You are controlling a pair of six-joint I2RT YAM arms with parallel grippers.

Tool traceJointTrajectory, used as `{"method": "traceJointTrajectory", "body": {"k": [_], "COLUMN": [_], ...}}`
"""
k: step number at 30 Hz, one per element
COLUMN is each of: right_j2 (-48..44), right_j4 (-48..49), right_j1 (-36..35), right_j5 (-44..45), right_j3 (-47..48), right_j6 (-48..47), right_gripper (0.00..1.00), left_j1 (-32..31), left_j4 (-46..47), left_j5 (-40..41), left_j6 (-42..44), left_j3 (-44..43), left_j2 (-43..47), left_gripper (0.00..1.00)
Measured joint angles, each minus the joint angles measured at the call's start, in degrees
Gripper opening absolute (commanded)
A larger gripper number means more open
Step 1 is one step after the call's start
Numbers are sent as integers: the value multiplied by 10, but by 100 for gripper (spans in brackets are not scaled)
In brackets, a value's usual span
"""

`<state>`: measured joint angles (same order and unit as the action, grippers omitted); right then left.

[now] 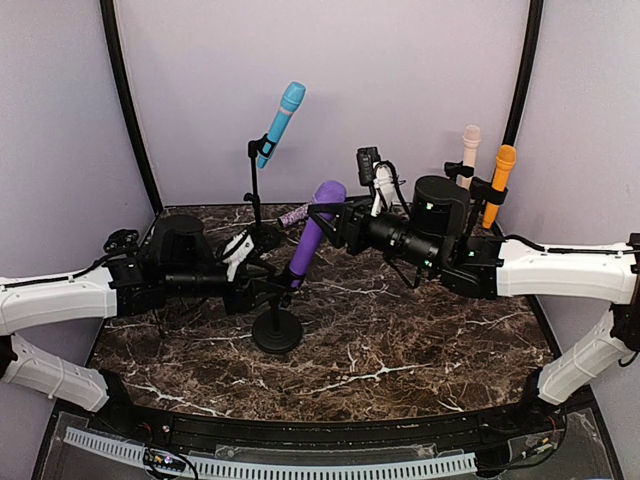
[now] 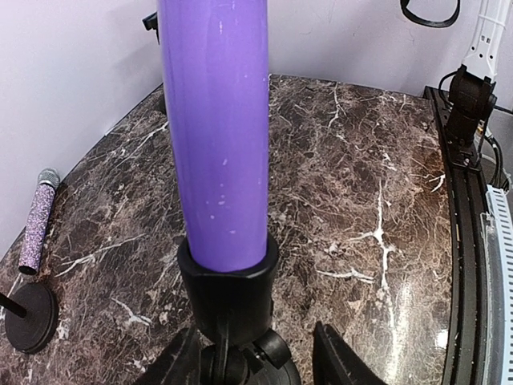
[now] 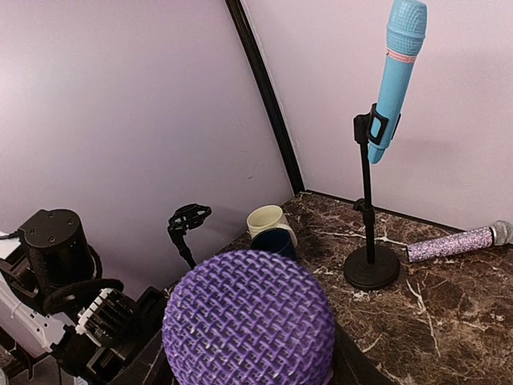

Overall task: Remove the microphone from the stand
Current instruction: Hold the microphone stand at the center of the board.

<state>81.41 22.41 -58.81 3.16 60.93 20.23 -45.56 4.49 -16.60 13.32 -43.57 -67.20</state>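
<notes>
Midway across the worktop (image 1: 430,345), the purple microphone (image 1: 310,238) sits tilted in the clip of its stand (image 1: 277,331), with an arm at each side.
The left hand (image 1: 266,270) has its fingers (image 2: 341,361) apart, flanking the stand's joint just below the clip. The right hand (image 1: 338,222) is at the microphone's upper body, the mesh head at the bottom middle of its wrist view; whether it is clamped there I cannot tell.

White-shelled arms (image 1: 560,270) with black joints (image 1: 180,245) (black cables (image 1: 525,240) trailing).
</notes>
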Motion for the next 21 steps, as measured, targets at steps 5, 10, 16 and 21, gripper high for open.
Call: {"method": "traceJointTrajectory", "body": {"k": [5,10,16,21], "right_j2": [0,0,0,0], "right_j4": [3,7,9,9], "right_j1": [2,2,2,2], "right_j5": [-3,-17,-19,-18], "right_j3": [-2,-3,-4,-4], "right_j6": [0,0,0,1], "right_gripper": [15,15,15,13], "left_j1": [0,0,0,0], "left_j4": [3,-12,-16,-16], "left_j5": [17,51,63,55], "left_j6": [0,1,9,15], "left_j3": [-9,-10,-10,-5], "left_j2": [-15,-29,-29,-23], "left_gripper": [51,60,45,34]}}
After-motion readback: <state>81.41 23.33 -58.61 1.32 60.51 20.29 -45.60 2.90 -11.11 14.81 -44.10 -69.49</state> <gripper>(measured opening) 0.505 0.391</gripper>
